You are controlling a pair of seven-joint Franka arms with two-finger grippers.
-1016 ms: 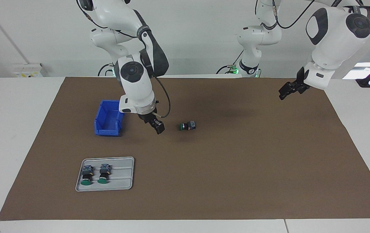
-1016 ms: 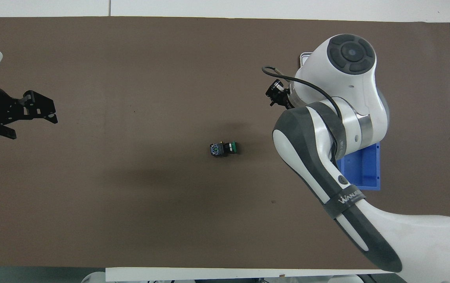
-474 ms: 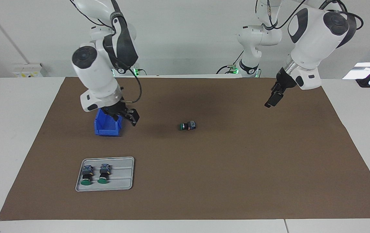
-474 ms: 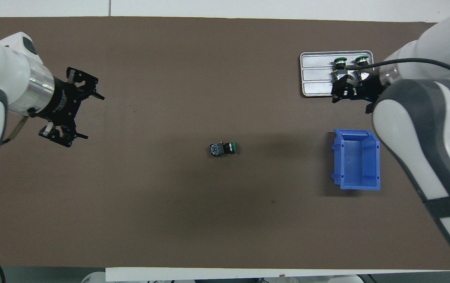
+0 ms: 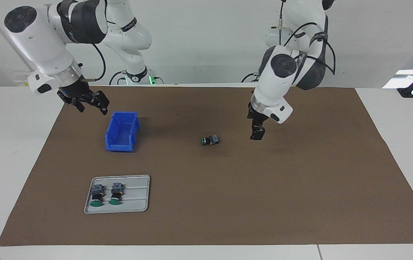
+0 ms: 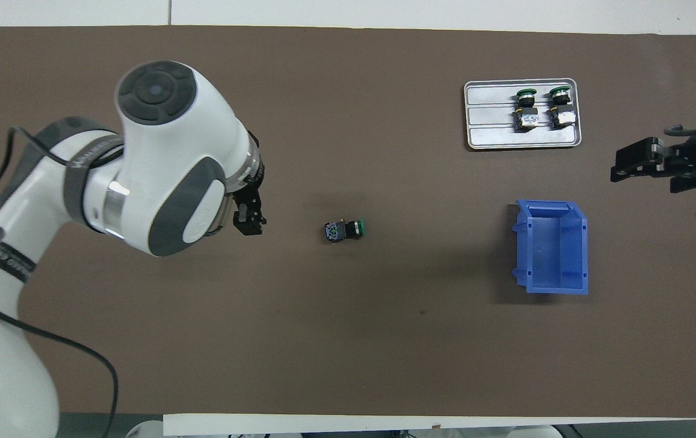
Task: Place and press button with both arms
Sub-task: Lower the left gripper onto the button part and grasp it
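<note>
One button (image 5: 209, 140) (image 6: 345, 230) with a green cap lies on its side, alone in the middle of the brown mat. My left gripper (image 5: 257, 134) (image 6: 249, 219) hangs over the mat just beside it, toward the left arm's end, pointing down, open and holding nothing. My right gripper (image 5: 88, 102) (image 6: 643, 165) is raised over the mat's edge at the right arm's end, beside the blue bin (image 5: 121, 131) (image 6: 552, 246). It is open and empty.
A grey tray (image 5: 136, 204) (image 6: 494, 137) farther from the robots than the bin holds two more green-capped buttons (image 5: 96, 195) (image 6: 525, 108). The bin looks empty. The brown mat (image 5: 264, 202) covers most of the white table.
The right gripper pulled away from beside the middle button, past the bin, out to its end of the table. The left arm swung in from its end to just beside the button.
</note>
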